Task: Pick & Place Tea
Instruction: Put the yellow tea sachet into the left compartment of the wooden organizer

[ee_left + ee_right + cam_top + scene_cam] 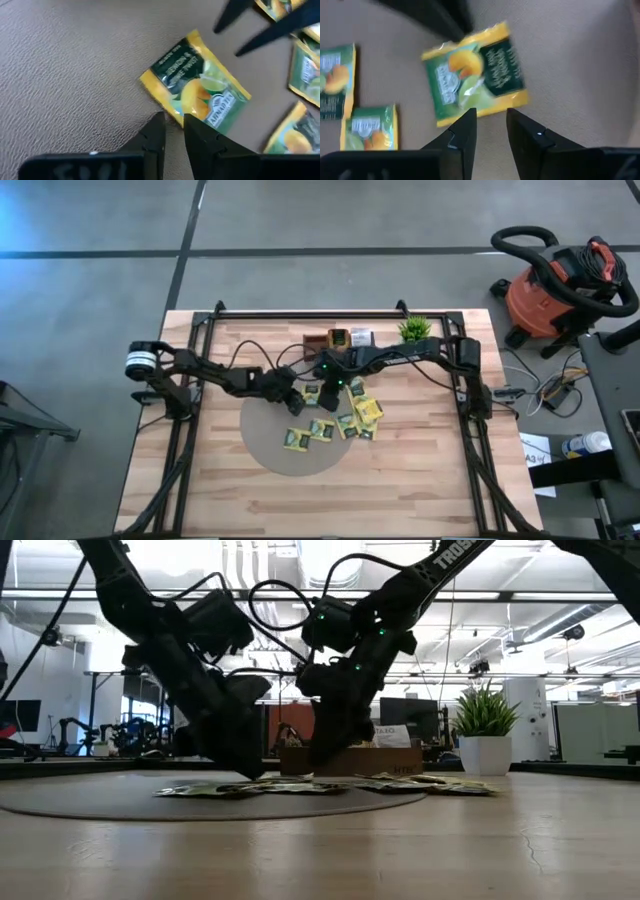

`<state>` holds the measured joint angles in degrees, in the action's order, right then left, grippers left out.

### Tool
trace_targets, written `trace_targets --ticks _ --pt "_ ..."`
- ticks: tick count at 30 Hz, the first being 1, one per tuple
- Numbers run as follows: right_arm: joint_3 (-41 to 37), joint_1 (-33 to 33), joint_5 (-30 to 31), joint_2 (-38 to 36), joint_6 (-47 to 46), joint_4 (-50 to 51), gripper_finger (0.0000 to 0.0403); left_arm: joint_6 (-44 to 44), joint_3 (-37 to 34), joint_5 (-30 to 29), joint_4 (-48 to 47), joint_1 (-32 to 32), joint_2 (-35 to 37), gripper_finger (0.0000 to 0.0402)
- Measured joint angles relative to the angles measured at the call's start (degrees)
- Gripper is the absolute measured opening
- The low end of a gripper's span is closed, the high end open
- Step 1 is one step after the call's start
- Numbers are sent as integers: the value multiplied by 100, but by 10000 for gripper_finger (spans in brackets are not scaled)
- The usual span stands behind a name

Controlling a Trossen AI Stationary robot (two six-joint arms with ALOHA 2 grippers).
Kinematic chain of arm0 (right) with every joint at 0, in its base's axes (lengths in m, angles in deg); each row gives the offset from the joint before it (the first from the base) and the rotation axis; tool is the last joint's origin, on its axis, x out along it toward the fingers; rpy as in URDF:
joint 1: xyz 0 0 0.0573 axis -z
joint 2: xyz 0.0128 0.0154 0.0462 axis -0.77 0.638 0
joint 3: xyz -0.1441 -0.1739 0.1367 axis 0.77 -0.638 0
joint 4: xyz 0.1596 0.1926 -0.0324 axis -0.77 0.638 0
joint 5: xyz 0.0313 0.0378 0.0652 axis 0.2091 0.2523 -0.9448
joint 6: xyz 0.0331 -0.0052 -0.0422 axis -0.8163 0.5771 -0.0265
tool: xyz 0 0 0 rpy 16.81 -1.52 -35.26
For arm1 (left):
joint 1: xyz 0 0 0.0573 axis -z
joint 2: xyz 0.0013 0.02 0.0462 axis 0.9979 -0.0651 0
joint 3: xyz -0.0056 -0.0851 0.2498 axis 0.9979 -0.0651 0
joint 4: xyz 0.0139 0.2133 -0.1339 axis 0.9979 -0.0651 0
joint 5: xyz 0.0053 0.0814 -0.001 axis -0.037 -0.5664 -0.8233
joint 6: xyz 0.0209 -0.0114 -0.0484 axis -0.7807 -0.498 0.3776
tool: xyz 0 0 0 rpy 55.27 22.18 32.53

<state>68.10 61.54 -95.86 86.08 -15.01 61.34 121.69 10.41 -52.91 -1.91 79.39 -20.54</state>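
- One yellow-green tea sachet (196, 83) flat on the grey round mat (262, 438), centre of the high view, between both tools.
- Left gripper (174, 131) at its lower corner, fingers slightly parted, nothing clamped.
- Right gripper (490, 131) at the opposite edge, parted, empty.
- Glossy paper, thin, square; other sachets (360, 418) scattered right of it.

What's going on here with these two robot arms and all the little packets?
Two robot arms are sorting tea sachets spread on a round grey mat. Both grippers are down at the same yellow-green sachet: the left gripper has its fingers at one edge, the right gripper has its fingers at the opposite edge. The wooden tray sits behind the arms.
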Motion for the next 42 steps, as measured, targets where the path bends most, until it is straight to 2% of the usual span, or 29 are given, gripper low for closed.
trace_targets --ticks 5,11,15,20,29,36,42 --pt "28 34 0 -62 -82 58 121 -149 112 -68 9 20 410 67" --pt "33 46 22 -49 -232 62 136 -221 97 128 3 26 455 67" --pt "31 59 291 -47 -230 -16 141 -224 82 479 74 62 249 67" --pt "29 113 296 -45 -308 -103 141 -173 79 760 536 121 -164 67" --pt "0 127 270 -42 -483 -109 144 -145 119 826 800 134 -666 67" --pt "-190 280 227 -42 -1265 -115 144 -329 110 784 741 136 -658 67" --pt "-332 393 -204 -42 -1701 -497 144 -363 99 698 796 137 -664 67"
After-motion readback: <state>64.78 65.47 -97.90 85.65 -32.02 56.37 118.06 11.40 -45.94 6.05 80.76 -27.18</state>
